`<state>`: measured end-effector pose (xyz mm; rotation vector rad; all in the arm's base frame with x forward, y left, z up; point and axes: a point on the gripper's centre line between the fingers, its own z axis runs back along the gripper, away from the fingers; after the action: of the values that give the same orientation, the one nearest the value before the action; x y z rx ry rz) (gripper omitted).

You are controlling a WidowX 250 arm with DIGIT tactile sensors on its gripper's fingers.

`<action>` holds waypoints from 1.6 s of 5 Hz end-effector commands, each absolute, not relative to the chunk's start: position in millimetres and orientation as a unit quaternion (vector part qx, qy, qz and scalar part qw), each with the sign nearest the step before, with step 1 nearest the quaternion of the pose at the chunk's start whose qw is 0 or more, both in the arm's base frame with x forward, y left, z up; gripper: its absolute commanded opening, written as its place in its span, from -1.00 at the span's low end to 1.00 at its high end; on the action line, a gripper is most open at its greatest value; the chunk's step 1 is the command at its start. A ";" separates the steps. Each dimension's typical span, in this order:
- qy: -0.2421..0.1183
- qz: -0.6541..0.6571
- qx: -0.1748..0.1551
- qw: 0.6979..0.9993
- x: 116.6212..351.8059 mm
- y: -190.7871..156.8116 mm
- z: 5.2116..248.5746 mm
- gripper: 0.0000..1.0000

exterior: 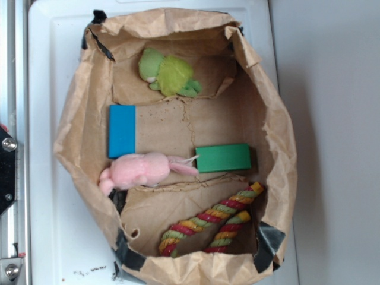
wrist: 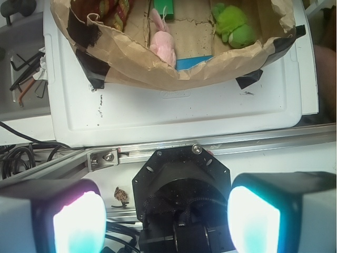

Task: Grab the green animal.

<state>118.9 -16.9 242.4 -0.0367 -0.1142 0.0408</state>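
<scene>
Exterior view: a crumpled brown paper bag (exterior: 279, 136), rolled open on a white tray (exterior: 47, 71), is shown holding the small light-green plush animal (exterior: 169, 74) at its far end, apart from a blue rectangular block (exterior: 122, 130), a pink plush bunny (exterior: 139, 170), a flat green rectangular block (exterior: 223, 158) and a striped rope toy (exterior: 211, 222). Wrist view: the gripper (wrist: 166, 219) is seen well outside the bag, above the arm's black base (wrist: 181, 184), its two pads (wrist: 253, 219) spread wide with nothing between them. The approach step is judged not yet begun; travel over the bag rim, then descent onto the plush with the jaws astride its body, is called for next
</scene>
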 end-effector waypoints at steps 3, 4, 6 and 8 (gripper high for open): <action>-0.101 0.011 -0.003 0.995 186.3 -2.4 232.5 1.00; -0.122 -0.029 0.007 0.992 206.5 5.6 222.9 1.00; -0.145 -0.099 0.041 0.984 246.8 21.4 183.0 1.00; -0.127 -0.127 0.016 0.984 277.9 40.6 160.7 1.00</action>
<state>271.0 35.3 145.8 0.0136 -0.2151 -0.2751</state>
